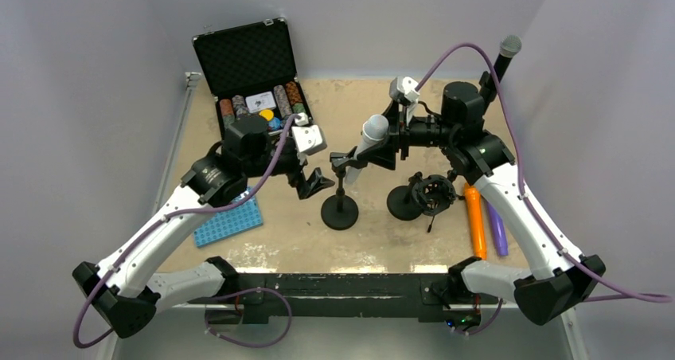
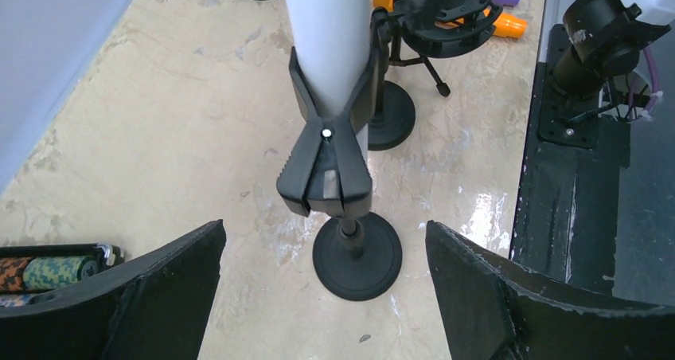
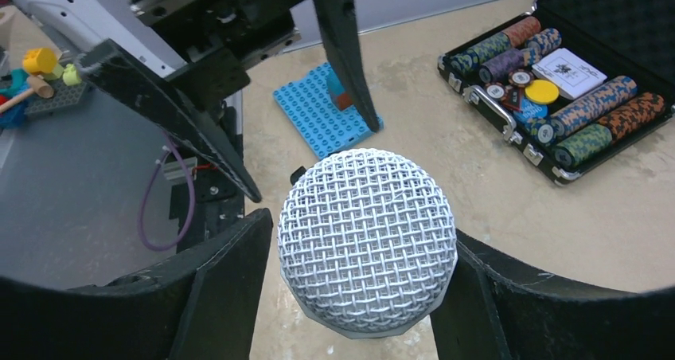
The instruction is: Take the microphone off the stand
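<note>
- A beige, marbled table (image 1: 271, 240) stands between pale walls, with both robot arms bolted at its near edge.
- Near the middle of the table is a small black stand (image 1: 340, 211) with a round base. A spring clip (image 2: 326, 165) at its top holds the microphone (image 1: 371, 137).
- The microphone has a white body and a silver mesh head. It sits in the clip, leaning up and to the right.
- The right gripper (image 1: 388, 146) reaches in from the right at the microphone's upper end. In its wrist view, one dark finger (image 3: 223, 296) sits close on each side of the mesh head (image 3: 366, 252). The views do not show whether the fingers are pressing on it.
- The left gripper (image 1: 316, 181) hovers just left of the stand, apart from it. Its fingers (image 2: 171, 288) are spread wide and hold nothing. The clip and base sit beyond the gap between them.
- The step in hand appears to be securing the microphone before pulling it out, and the clip has not let go.
- The next move likely needs a firm grip from the right gripper, then a pull along the microphone's axis. The left gripper may have to steady the light stand, or it could tip.
- Elsewhere are an open case of poker chips (image 1: 255, 81) at the far left, a blue studded plate (image 1: 229, 219) at the near left, and a second stand (image 1: 430, 194) to the right.
</note>
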Controlling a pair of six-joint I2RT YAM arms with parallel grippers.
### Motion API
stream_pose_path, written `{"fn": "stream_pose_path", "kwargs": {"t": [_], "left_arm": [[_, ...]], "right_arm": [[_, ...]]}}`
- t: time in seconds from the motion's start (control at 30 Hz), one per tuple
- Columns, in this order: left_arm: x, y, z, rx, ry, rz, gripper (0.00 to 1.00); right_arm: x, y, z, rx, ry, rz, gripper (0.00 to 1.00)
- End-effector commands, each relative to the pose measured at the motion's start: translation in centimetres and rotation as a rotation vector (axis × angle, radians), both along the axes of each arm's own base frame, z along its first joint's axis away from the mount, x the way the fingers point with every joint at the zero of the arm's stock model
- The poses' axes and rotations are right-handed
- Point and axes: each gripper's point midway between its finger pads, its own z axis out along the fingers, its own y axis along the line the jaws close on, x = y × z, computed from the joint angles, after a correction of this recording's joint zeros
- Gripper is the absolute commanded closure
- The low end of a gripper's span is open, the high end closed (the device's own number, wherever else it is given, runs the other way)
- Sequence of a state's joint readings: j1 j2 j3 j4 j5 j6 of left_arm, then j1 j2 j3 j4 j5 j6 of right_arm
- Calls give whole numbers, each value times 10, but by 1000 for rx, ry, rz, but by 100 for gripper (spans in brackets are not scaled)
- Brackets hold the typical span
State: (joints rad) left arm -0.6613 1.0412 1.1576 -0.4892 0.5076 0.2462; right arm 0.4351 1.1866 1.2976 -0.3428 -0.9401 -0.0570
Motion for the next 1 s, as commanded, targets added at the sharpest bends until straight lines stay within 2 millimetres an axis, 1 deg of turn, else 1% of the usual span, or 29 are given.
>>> {"fn": "stream_pose_path", "kwargs": {"t": [0.0,0.1,0.17,0.27,0.37,0.43,0.5,0.7,0.8,0.97], "left_arm": [[10,-10,12,-8,-5,-17,1],[3,-19,13,-9,-11,-104,4],[0,-24,11,-3,23,-136,7],[4,-28,7,40,83,-131,12],[13,-30,7,63,98,-113,15],[12,-33,12,51,71,-135,15],[11,-35,11,53,60,-164,16],[6,-36,0,103,77,-228,20],[6,-38,-1,102,81,-238,21],[9,-43,-4,101,107,-245,29]], "right_arm": [[-13,3,25,45,-67,67,32],[-16,3,22,42,-64,78,35],[-16,3,20,40,-70,75,37],[-17,2,17,34,-80,77,38],[-19,2,14,27,-80,86,39],[-19,2,12,26,-79,88,39],[-18,2,11,26,-77,89,39],[-16,4,10,29,-68,88,40],[-16,4,10,29,-64,88,41],[-15,4,7,23,-58,81,41]]}}
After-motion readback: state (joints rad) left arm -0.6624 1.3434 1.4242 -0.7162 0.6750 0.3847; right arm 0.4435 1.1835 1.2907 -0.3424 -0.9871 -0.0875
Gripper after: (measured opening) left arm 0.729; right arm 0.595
